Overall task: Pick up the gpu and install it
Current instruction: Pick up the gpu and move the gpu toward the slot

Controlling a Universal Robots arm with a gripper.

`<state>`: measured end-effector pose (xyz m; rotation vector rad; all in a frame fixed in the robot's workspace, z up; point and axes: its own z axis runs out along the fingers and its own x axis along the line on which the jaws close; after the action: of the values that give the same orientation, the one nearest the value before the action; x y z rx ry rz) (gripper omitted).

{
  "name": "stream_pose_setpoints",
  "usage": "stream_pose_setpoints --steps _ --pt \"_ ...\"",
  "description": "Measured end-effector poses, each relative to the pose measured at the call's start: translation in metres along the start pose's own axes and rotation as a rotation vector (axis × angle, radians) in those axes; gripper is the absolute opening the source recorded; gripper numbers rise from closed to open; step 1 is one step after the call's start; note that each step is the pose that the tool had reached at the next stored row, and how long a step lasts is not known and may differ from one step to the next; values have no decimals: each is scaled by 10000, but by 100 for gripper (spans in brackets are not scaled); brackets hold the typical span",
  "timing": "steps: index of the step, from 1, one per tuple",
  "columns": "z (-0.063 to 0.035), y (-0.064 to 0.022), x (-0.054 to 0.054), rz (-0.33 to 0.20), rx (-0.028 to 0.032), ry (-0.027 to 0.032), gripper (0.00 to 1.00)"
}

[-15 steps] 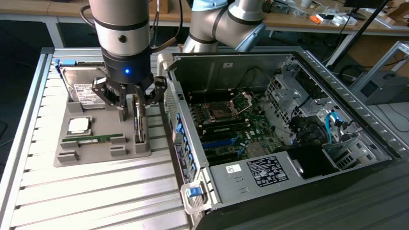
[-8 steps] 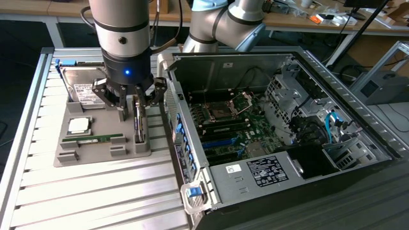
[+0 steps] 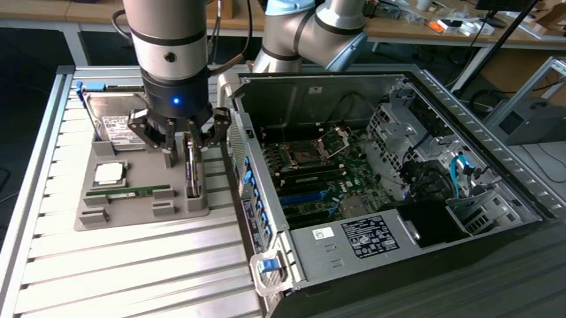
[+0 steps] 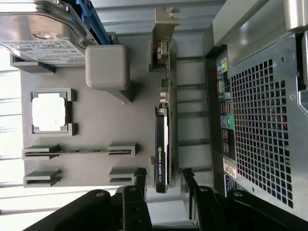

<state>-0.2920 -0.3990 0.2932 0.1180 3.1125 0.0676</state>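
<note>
Grey tray [image 3: 132, 217] on the slatted metal table [image 3: 132, 278], and the arm is right over it, wrist pointing straight down, a blue light glowing on its side. The gripper [image 3: 187, 150] hangs above the tray's edge nearest the computer case [image 3: 354, 242], right over the gpu [image 3: 192, 177].

That card stands on its long edge in a slot of the tray. It runs along the tray's side on the exterior view's right, just beside the case wall.

The wrist camera gives the clean look. The card's black cooler face, with white lettering, is turned toward the tray's middle, and the green board is on the side toward the case. The silvery bracket [image 4: 166, 19] sits at the end far from the gripper.

The jaws are spread wide, with one black finger [image 4: 140, 179] on each side of the card's near end. A clear gap shows between each finger and the card, so they straddle it and grip nothing.

Other parts share the tray: a hard drive [image 3: 119, 126] propped at the far end, a square processor chip [image 3: 109, 173] in its frame, and a thin memory stick [image 3: 129, 192] lying between two holders.

The case lies on its side with the panel off, its motherboard [image 3: 314, 165] and blue slots exposed.
</note>
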Motion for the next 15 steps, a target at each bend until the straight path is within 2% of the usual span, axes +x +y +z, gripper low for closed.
stream_pose_setpoints --steps 15 --pt "36 -2 1 0 1 -1 42"
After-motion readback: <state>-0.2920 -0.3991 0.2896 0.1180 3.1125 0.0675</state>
